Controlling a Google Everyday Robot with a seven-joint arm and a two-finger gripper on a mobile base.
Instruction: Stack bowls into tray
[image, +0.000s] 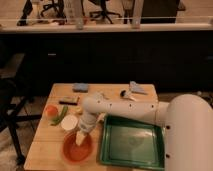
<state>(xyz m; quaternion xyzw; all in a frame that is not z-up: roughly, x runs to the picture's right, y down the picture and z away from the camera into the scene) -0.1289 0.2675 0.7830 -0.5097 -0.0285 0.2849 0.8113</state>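
Over orange-red bowl (70, 153) near table (44, 150) front edge, pincer (80, 140), green tray (135, 145) beside

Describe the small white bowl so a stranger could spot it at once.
On the wooden table, look left of the green tray. The white bowl sits just behind the wide orange-red bowl, where the pincer hangs; it alone is small and white.

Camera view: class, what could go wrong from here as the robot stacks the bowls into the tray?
1. The gripper is down at the red bowl, which sits near the front edge of the table; a nudge could push it off.
2. The white bowl lies close beside the arm; it could get knocked.
3. The tray has a raised rim; a bowl carried low might catch on it.
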